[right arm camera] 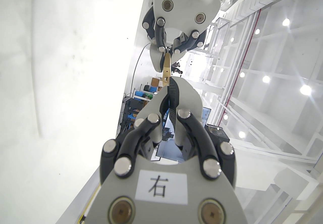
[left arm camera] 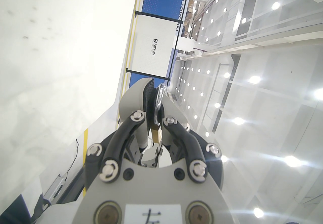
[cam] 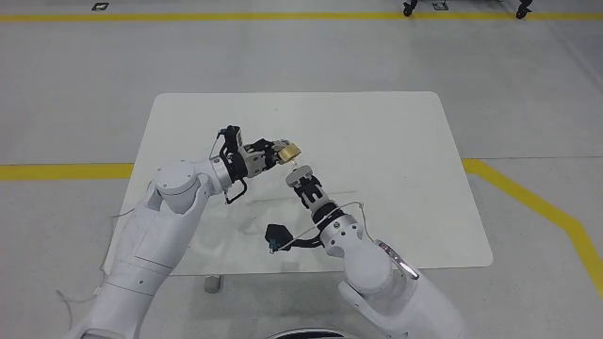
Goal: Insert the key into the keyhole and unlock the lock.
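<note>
Held in left gripper (cam: 275, 150), clamped tight: padlock (right arm camera: 166, 68), small, brass-coloured, thin flat body, raised above white table (cam: 396, 141). Its free end meets right gripper (cam: 298, 178), fingers pinched together; contents too small to tell.

We see a one-character label (left arm camera: 153, 215) on the left tool (left arm camera: 157, 98), another label (right arm camera: 161, 188) on the right tool (right arm camera: 170, 91), and lettering on a white banner (left arm camera: 152, 45).

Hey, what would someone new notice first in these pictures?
The brass lock stands out, held over the middle of the white table by the left gripper. The right gripper, its fingers shut, meets its free end from the robot's side.
</note>
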